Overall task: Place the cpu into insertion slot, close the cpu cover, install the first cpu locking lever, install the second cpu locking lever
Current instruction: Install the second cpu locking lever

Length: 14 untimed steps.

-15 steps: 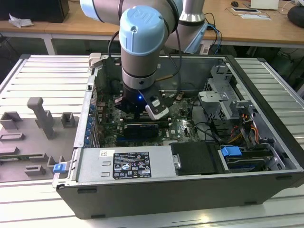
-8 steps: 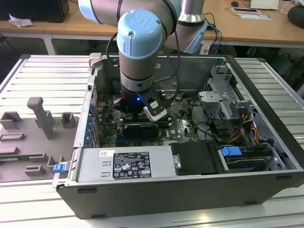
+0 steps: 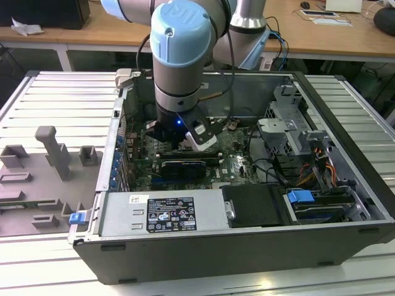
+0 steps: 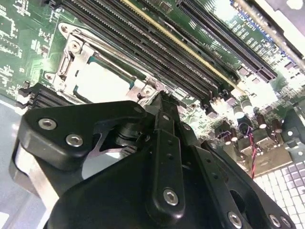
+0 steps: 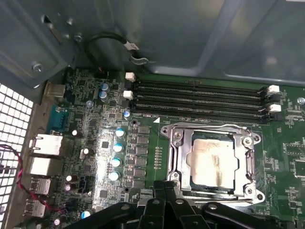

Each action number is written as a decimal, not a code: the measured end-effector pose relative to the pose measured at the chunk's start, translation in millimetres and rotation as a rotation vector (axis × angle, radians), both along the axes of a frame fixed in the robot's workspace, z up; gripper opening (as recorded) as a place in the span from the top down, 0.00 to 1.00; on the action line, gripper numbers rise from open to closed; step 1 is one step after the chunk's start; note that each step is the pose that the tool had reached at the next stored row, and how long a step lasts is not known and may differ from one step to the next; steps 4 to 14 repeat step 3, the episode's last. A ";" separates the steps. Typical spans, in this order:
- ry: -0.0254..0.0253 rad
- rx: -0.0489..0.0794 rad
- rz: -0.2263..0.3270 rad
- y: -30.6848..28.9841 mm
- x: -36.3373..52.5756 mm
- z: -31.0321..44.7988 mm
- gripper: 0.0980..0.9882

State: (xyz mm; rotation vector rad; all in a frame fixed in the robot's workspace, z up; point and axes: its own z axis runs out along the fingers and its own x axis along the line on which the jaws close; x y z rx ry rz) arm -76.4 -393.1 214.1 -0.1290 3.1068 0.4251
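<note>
Open room above the insertion slot (image 5: 212, 164) (memory slots (image 5: 198, 98) just beside)

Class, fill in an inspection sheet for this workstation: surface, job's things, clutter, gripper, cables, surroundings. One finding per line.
Surface: ribbed metal table carrying an open computer case.
Job's things: cpu lies in the insertion slot; cpu cover frames it, lying flat.
Clutter: grey moulded fixtures on the exterior view's left.
Gripper: gripper low beside the socket, fingers together, holding nothing.
Cables: black loop on the case wall; red-black wire pair.
Surroundings: wooden desks behind.
</note>
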 end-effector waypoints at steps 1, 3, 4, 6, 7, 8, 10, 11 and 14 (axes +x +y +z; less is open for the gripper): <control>0.0000 0.000 0.000 0.0 0.0 1.9 0.99; -0.0001 0.000 0.000 0.1 0.0 2.0 0.99; -0.0001 0.000 0.000 0.1 0.0 2.0 0.99; -0.0001 0.000 0.000 0.1 0.0 2.0 0.99; -0.0001 0.000 0.000 0.1 0.0 2.0 0.99; -0.0001 0.000 0.000 0.1 0.0 2.0 0.99; -0.0001 0.000 0.000 0.1 0.0 2.0 0.99; -0.0001 0.000 0.000 0.1 0.0 2.0 0.99; -0.0001 0.000 0.000 0.1 0.0 2.0 0.99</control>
